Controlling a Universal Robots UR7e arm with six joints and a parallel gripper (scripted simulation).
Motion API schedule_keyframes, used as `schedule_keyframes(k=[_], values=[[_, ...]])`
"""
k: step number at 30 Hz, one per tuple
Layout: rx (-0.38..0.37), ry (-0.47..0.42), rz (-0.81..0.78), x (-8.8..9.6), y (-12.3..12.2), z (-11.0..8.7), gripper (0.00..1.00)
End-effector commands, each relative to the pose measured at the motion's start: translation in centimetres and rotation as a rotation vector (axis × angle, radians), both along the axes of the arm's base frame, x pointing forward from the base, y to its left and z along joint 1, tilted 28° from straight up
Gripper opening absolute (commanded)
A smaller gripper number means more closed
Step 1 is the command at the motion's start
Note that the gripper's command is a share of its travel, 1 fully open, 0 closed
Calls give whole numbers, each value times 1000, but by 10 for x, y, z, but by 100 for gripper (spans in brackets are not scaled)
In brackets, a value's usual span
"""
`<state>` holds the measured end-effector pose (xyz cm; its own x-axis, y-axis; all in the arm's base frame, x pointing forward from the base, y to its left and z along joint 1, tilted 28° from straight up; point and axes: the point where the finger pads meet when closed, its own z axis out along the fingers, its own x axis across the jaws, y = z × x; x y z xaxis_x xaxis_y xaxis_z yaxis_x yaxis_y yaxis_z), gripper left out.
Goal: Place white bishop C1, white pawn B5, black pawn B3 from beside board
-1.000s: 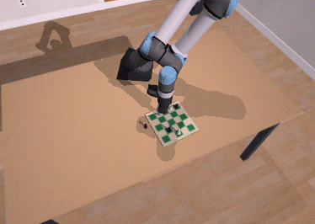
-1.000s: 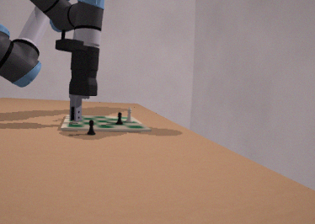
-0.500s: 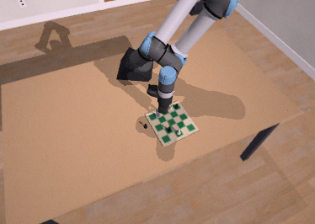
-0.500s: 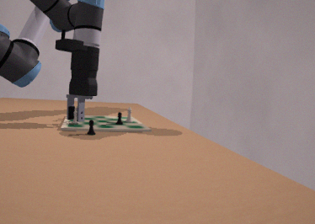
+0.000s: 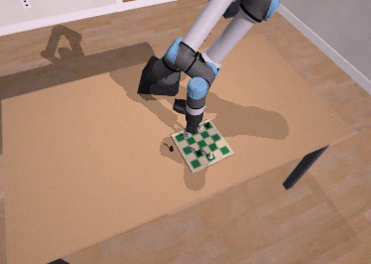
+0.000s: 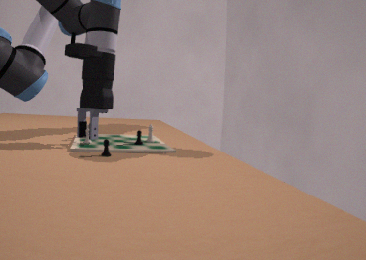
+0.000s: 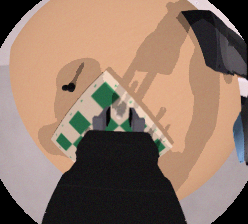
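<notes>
My gripper [image 5: 187, 133] [image 6: 88, 137] [image 7: 119, 113] is open and low over the board [image 5: 231, 153] [image 6: 166, 151] [image 7: 55, 138]. Its fingers [image 5: 186, 135] stand on both sides of a small white piece [image 7: 119, 108], which looks like the white pawn, on the second square of the edge nearest the arm's base. Its exact shape is too small to tell. The black pawn [image 5: 172, 149] [image 6: 106, 149] [image 7: 68, 87] stands upright on the table beside the board. A tall white piece [image 5: 210, 155] [image 6: 150, 134], apparently the white bishop, stands upright on the middle square of the opposite edge.
Another black piece [image 5: 199, 153] [image 6: 139, 138] stands on the board near the tall white one. A further white piece [image 5: 200, 127] and a black piece [image 5: 207, 125] stand close by the gripper on the same edge row. The arm's shadow falls across the table [image 5: 89, 165].
</notes>
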<state>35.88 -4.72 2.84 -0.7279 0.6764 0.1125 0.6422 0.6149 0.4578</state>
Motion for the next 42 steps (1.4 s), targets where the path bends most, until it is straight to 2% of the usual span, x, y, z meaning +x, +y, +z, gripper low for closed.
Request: schedule_keyframes(k=[1, 5, 7, 18, 28, 29, 42], values=[[-1, -1, 0, -3, -5, 11, 68], [-1, -1, 0, -7, -12, 26, 68], [-1, -1, 0, -7, -12, 26, 68], [-1, -1, 0, -18, -32, 68, 68], [-1, -1, 0, -20, -35, 76, 68], [-1, -1, 0, -20, -35, 76, 100], [-1, -1, 0, -20, -35, 76, 100]])
